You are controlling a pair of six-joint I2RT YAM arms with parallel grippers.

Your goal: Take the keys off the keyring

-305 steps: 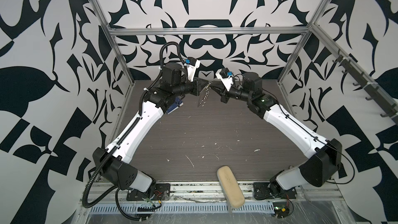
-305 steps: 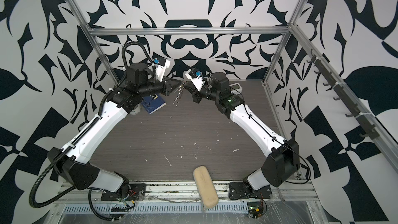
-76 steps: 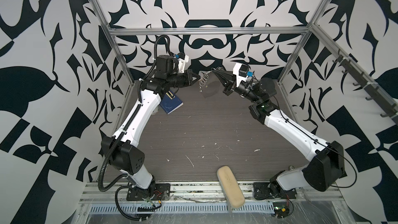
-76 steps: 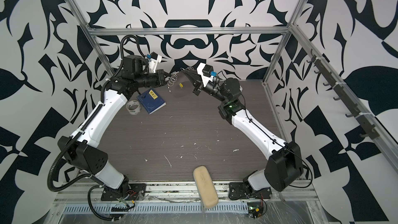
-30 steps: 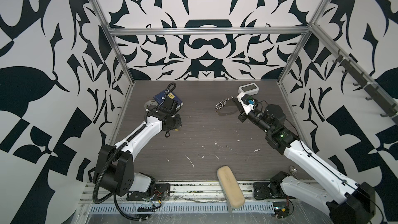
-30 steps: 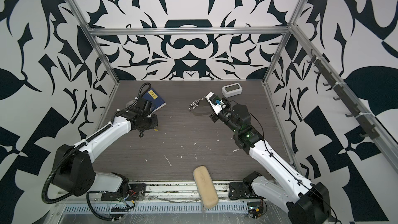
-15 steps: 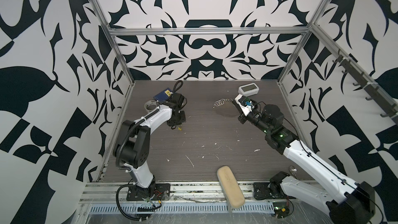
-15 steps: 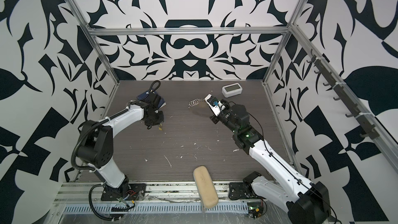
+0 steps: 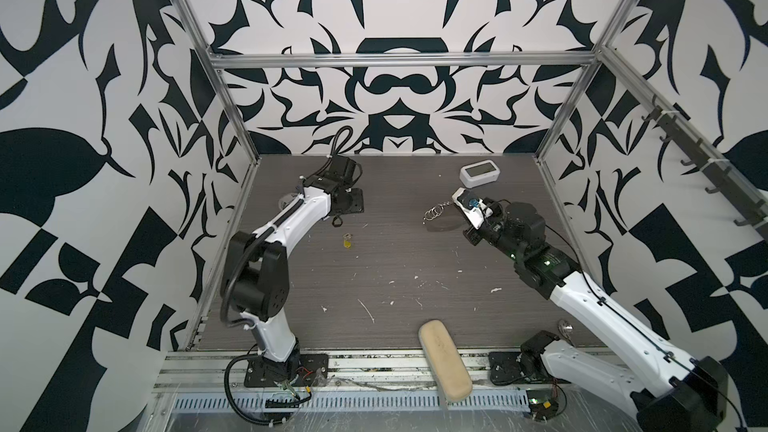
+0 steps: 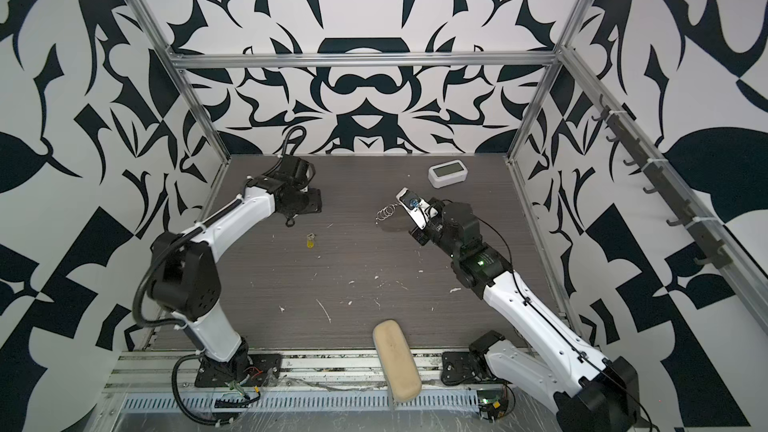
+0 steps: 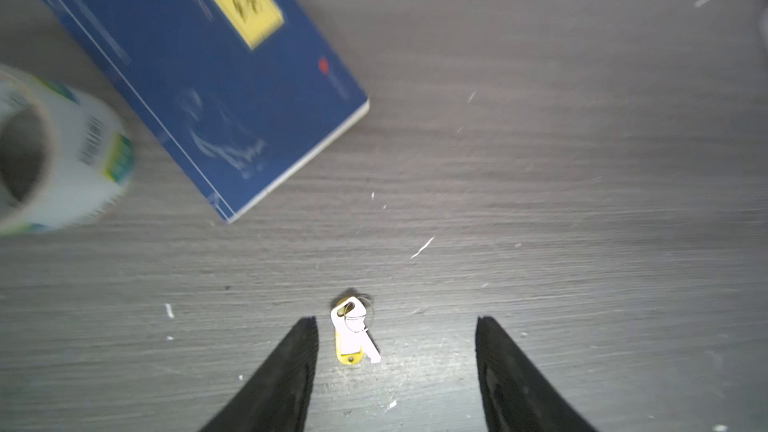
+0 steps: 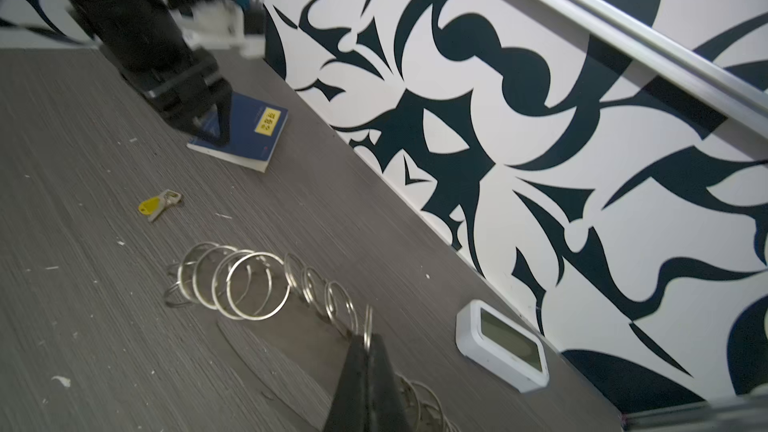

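Left wrist view: the keys (image 11: 353,332) lie flat on the counter (image 11: 540,201), a pale key over a yellow one, joined by a small wire ring. They sit between the fingers of the left gripper (image 11: 395,320), nearer one finger.
Left gripper: jaws spread, nothing held.
Right wrist view: the keyring (image 12: 245,284) shows as a loose run of thin silver rings with no key visible on it. The right gripper (image 12: 368,338) is pinched tight on one ring at the near end.
Position: in both top views the keys lie left of centre, well apart from the keyring. The keyring hangs right of centre near the white clock (image 9: 478,172), and its shadow suggests it is clear of the counter.
Handling, keys: probably light, stiff and smooth. Lying flat, they offer little edge, so the likeliest hold is across the wide head or at the small ring.
Handling, keyring: springy wire whose free links will likely swing. A grip close to the ring being worked should steady it.
Shown only by the wrist views: the two-key stack, the pinch on the ring, the blue book (image 11: 199,76) and the tape roll (image 11: 54,147).
Shown only by the top views: both arms together, the gap between keys and keyring, and the tan case (image 9: 444,357) at the front edge.
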